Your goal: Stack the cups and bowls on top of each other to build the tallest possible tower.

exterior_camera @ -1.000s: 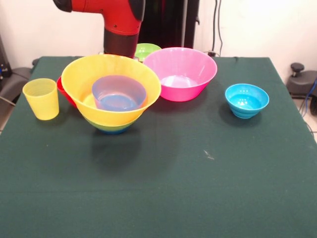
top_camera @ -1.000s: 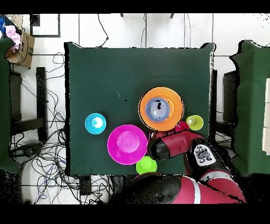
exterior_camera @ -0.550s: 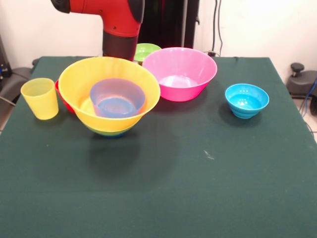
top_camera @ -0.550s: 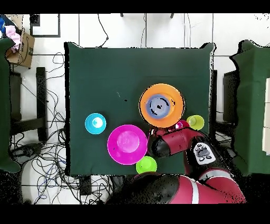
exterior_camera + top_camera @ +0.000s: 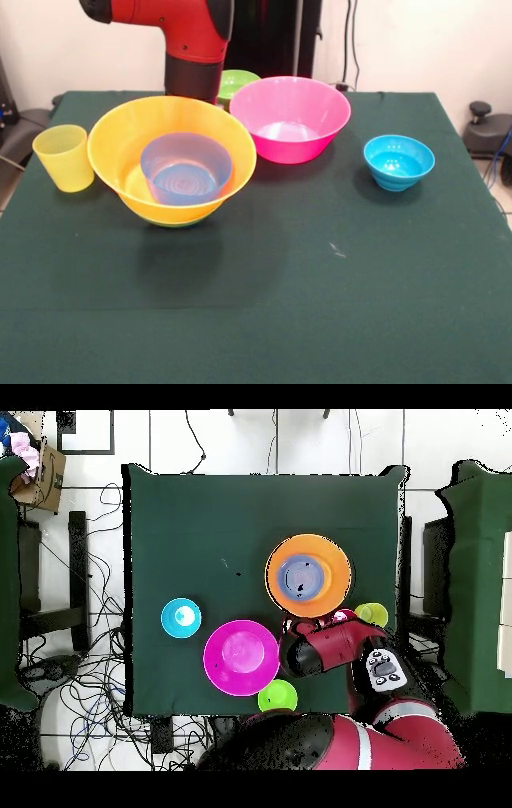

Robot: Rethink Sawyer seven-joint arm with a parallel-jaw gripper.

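A large orange bowl [image 5: 120,160] [image 5: 335,574] holds a purple cup [image 5: 186,168] [image 5: 299,576] and sits nested on a green bowl [image 5: 188,222], of which only a sliver shows beneath it. This short tower casts a shadow on the cloth in front of it. The arm's black wrist [image 5: 192,80] comes down right behind the orange bowl's far rim, and the bowl hides the gripper. A yellow cup [image 5: 64,158] [image 5: 372,614] stands alone beside the tower. A pink bowl [image 5: 292,120] [image 5: 241,656], a blue bowl [image 5: 398,162] [image 5: 181,617] and a small green bowl [image 5: 238,82] [image 5: 277,696] stand apart.
The green table cloth [image 5: 320,304] stretches wide in front of the bowls. The red arm [image 5: 350,649] lies over the table edge between the pink bowl and the yellow cup. Cables and chairs surround the table.
The orange bowl with the purple cup has shifted away from the robot's base, and the arm followed. A red cup seen behind the bowl earlier is now hidden.
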